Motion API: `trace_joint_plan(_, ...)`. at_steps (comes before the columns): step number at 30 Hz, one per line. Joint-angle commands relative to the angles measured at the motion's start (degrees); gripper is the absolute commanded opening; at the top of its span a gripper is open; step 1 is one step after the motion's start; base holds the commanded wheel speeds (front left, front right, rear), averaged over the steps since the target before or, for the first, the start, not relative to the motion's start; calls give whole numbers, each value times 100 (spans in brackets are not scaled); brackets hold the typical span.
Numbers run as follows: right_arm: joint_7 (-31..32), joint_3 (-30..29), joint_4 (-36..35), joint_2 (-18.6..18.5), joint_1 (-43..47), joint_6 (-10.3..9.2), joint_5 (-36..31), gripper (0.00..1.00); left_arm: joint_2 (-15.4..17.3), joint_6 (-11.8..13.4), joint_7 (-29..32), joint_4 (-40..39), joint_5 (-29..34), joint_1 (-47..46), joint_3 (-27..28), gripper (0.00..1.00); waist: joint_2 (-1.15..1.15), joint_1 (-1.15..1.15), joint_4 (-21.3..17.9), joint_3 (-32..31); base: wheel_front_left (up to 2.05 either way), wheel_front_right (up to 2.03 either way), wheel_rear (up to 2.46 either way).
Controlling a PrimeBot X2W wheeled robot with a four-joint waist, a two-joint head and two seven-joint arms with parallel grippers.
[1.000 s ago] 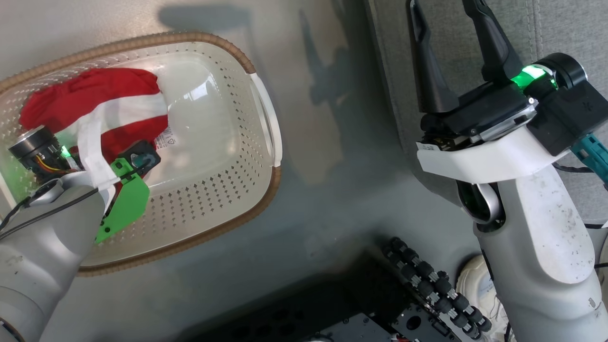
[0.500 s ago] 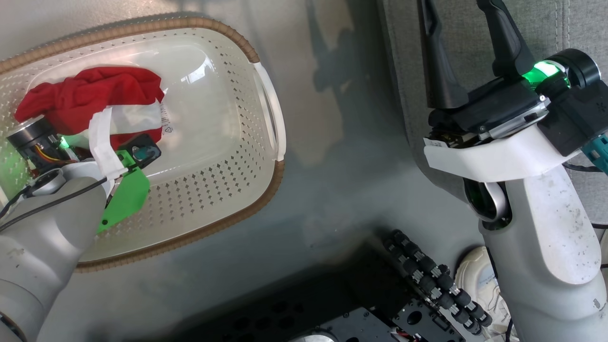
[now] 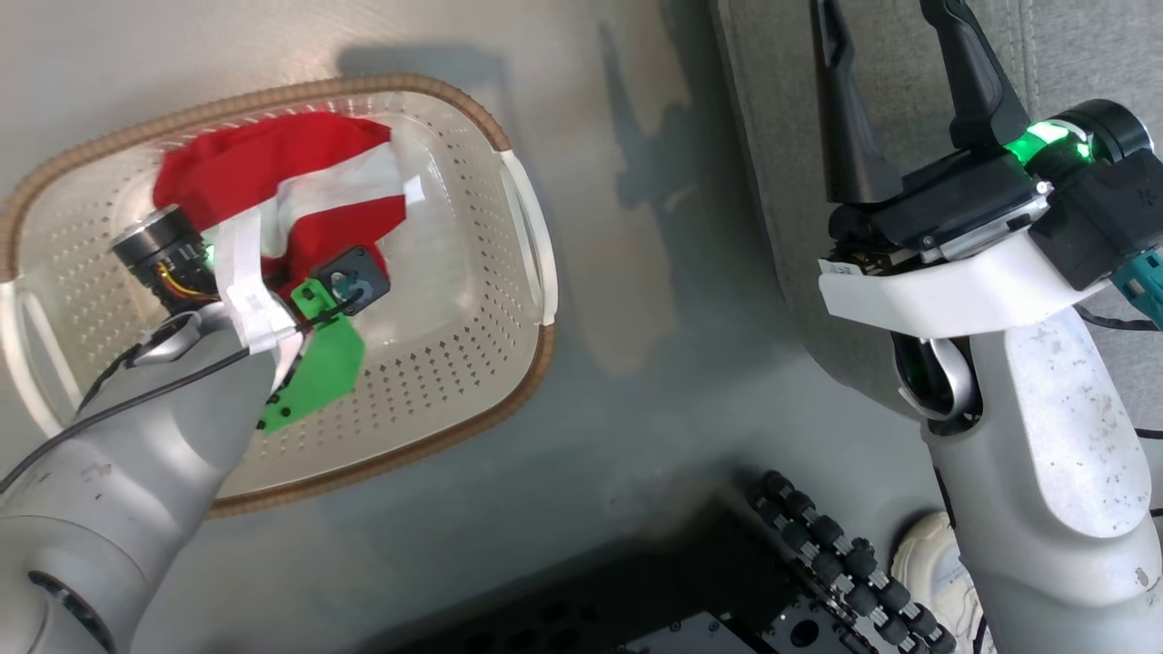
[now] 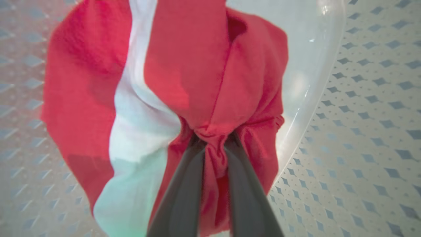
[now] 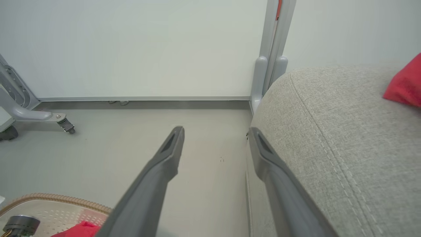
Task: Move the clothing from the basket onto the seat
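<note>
The glossy grey floor (image 3: 636, 300) carries the cream perforated basket (image 3: 454, 363); the light grey fabric seat (image 3: 781, 136) stands on it nearby, to the right.

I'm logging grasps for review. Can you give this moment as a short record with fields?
left gripper: shut on soft bright red garment with white stripe
garment place: inside cream-white perforated plastic basket with brown woven-look rim
right gripper: open, empty, beside light grey fabric seat cushion
on seat: another red fabric piece
task state: held garment not yet on seat
</note>
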Motion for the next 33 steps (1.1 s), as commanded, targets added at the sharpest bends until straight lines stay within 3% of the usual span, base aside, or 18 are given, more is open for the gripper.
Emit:
trace_joint_plan(1,-11,-23,44,-12,84,-4,-35,100,-46,-11,-130,-9,-78,58,3,0,0,0,160,-314,0,0,0)
trace_joint_plan(22,-11,-342,691,-14,880,-4,-267,100,-767,-11,-1991,32,-1497,552,64,0,0,0,944,-2349,0,0,0)
trace_joint_plan(29,-12,-448,848,-14,1252,-4,-315,100,-889,-11,-2205,-267,-1873,727,229,0,0,0,1155,-2977,0,0,0)
trace_joint_plan(33,-11,-484,911,-14,1442,-4,-327,100,-823,10,-2208,-864,-1942,857,683,0,0,0,1237,-3277,0,0,0)
